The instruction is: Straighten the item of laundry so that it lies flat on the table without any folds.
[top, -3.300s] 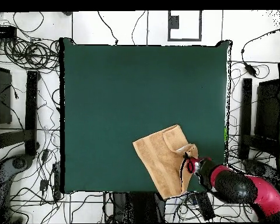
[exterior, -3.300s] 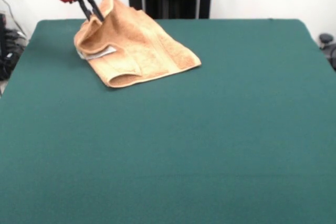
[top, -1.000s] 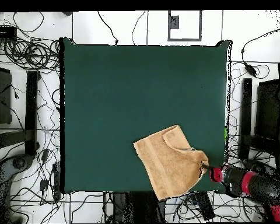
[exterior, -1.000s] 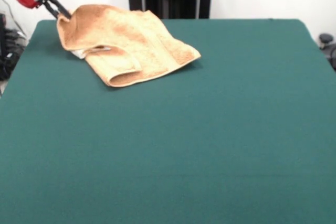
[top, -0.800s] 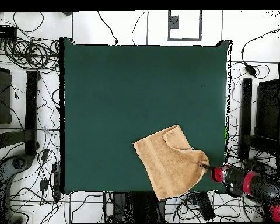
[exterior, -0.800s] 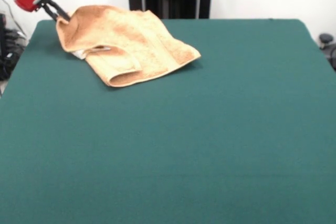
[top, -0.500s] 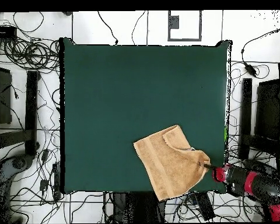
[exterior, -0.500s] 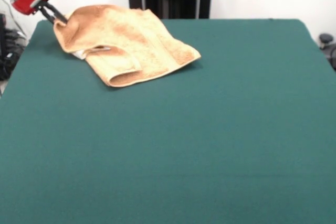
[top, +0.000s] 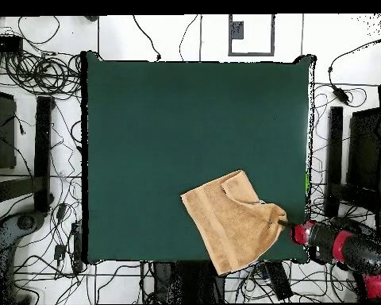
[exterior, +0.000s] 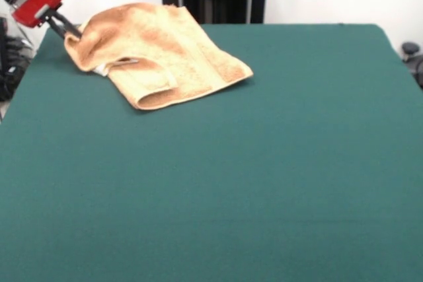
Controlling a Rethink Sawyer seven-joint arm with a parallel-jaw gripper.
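Green table, one towel on it.
You see the table carrying only the towel, which lies at the far left corner in the front view, partly folded over itself, a small white label showing at its left edge.

The arm's last segment is a stubby cylinder with a glossy red shell, and a black section rises behind it. A thin pale ring runs round the red part where it meets the black section. From the front face projects the tool: two slim, dark, rod-like fingers, much narrower than the housing. In the overhead view the tool shows as a short dark tip ahead of a red collar, then a bulky rounded black body with grey highlights, then red casing again at the picture's edge.
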